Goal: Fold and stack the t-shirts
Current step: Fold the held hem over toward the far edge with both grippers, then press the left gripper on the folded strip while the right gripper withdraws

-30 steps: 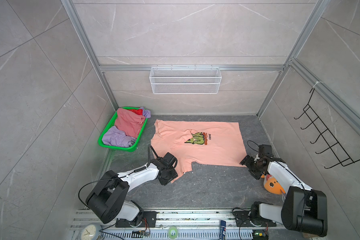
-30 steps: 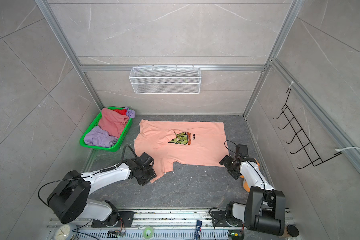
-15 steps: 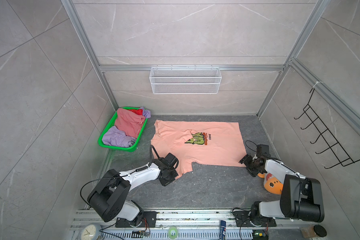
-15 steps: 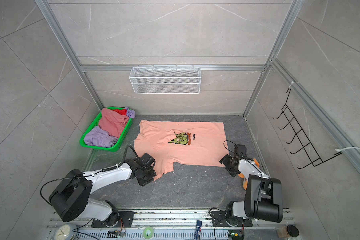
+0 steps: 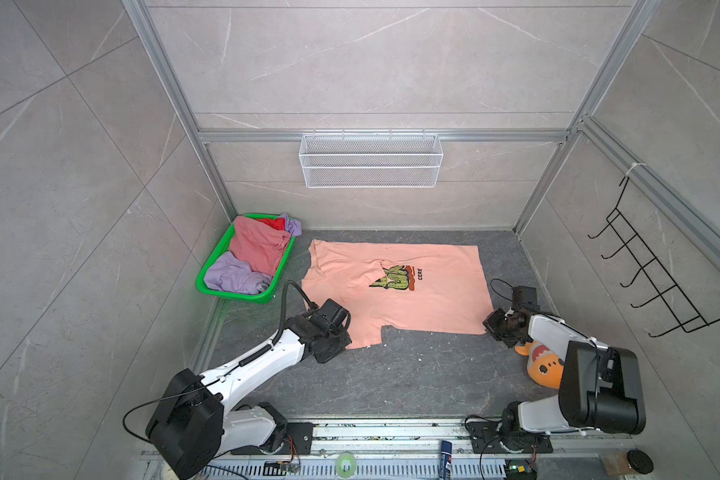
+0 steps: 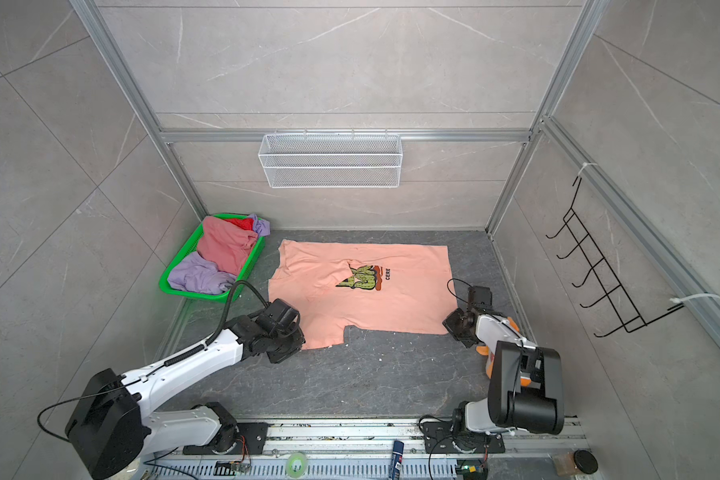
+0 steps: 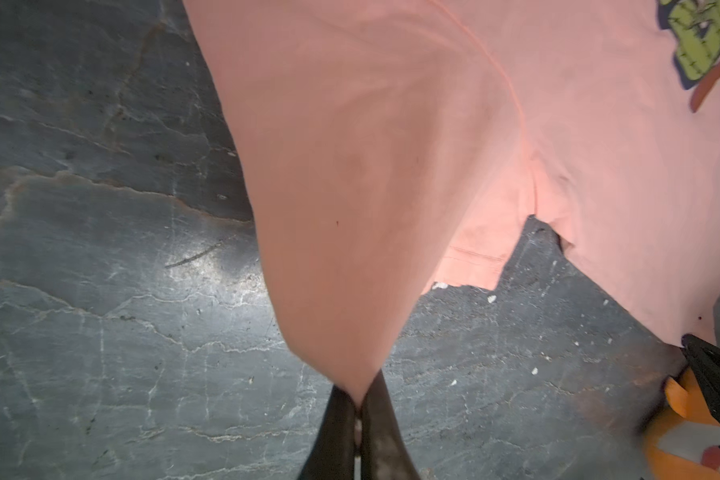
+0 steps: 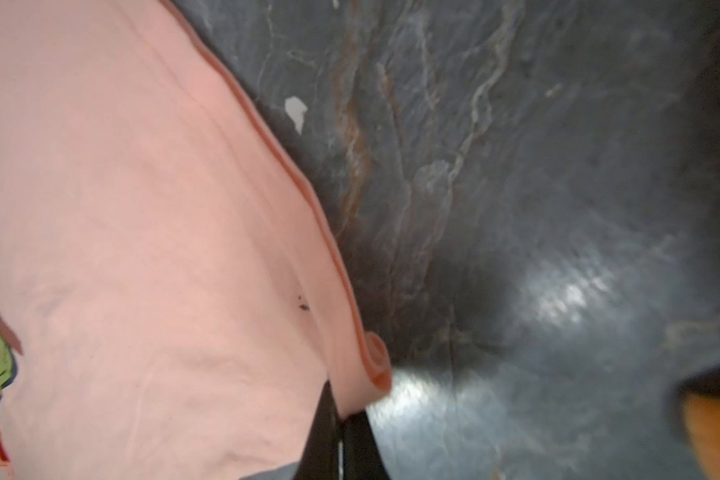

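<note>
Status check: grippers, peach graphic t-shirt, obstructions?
Left gripper shut on peach cotton t-shirt, near-left edge. Right gripper shut on its hem corner. Orange plush toy near right gripper, off shirt.

- Both top views: bright, even light from overhead, no harsh glare on the pale grey marbled wall tiles (image 5: 350, 62).
- Only faint, soft shadows on the dark grey stone floor (image 5: 391, 382), and the green plastic mesh basket (image 5: 242, 296) throws a green tint beside it.
- Wide-angle bend here: the aluminium frame posts (image 6: 113, 70) lean outward at the edges.
- Left wrist view is dimmer, with a white glare patch on the floor; the peach-salmon cotton t-shirt (image 7: 371, 166) goes soft close to the lens.
- Right wrist view is smeared with blur, another glare patch, and the orange plush toy (image 8: 715, 432) is out of focus in a dark corner.
</note>
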Controlling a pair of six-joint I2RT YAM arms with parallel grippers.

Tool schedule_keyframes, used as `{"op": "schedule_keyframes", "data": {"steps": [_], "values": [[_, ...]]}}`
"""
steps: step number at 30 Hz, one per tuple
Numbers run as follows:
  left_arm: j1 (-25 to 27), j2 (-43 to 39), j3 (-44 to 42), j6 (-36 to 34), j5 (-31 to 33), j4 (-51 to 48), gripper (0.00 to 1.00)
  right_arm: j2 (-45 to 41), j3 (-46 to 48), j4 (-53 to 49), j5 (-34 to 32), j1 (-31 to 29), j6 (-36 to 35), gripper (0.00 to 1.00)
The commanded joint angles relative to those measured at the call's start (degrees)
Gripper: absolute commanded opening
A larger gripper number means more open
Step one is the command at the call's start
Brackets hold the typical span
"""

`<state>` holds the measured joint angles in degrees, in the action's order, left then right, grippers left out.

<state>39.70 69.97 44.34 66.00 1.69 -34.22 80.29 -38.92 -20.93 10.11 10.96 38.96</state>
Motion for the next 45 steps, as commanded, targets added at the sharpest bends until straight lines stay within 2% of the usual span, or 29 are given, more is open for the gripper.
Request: {"op": "schedule_keyframes", "data": {"steps": [1,4,8,15,20,24,32,37,40,42,43,45], "values": [[0.7,-4.3,0.1,2.1,1.4,-3.3,0.00,-8.0,1.1,-7.7,-0.5,0.2,-1.5,0.00],[0.6,-5.2,3.5,0.9,2.9,-6.0,0.00,-13.8,2.2,-10.4,-0.7,0.1,0.8,0.00],[-1.9,-0.3,13.6,-7.6,3.9,-6.6,0.00,-14.4,1.2,-6.3,0.3,0.1,6.2,0.00],[-11.2,14.8,29.6,-22.5,-1.6,-2.4,0.00,-0.5,-10.6,0.0,0.6,0.0,6.3,0.00],[-17.1,25.0,39.6,-28.4,-5.1,-0.5,0.00,7.7,-17.5,1.7,0.6,0.0,8.2,0.00],[-19.9,29.6,44.5,-33.3,-8.1,3.3,0.00,14.8,-21.7,2.2,0.0,-0.1,9.4,0.00],[-22.8,40.6,56.5,-39.3,-12.0,2.8,0.00,23.3,-28.0,3.3,-0.9,-0.3,12.6,0.00],[-25.4,47.3,63.3,-38.7,-14.0,1.5,0.00,28.4,-34.8,2.6,-0.7,-0.8,14.4,0.00],[-27.3,51.3,67.9,-37.6,-15.4,2.0,0.11,29.8,-38.5,2.9,-0.1,-0.9,13.5,0.16],[-28.3,54.5,72.5,-37.6,-15.5,0.9,0.30,28.7,-38.5,6.6,0.1,-0.9,12.5,0.45],[-28.8,56.1,75.5,-37.6,-15.5,-0.4,0.36,28.1,-38.4,8.2,0.6,-0.9,11.8,0.54],[-29.8,58.1,79.7,-37.0,-15.1,-2.7,0.49,27.5,-39.4,7.5,1.1,-0.8,10.4,0.65]]}}
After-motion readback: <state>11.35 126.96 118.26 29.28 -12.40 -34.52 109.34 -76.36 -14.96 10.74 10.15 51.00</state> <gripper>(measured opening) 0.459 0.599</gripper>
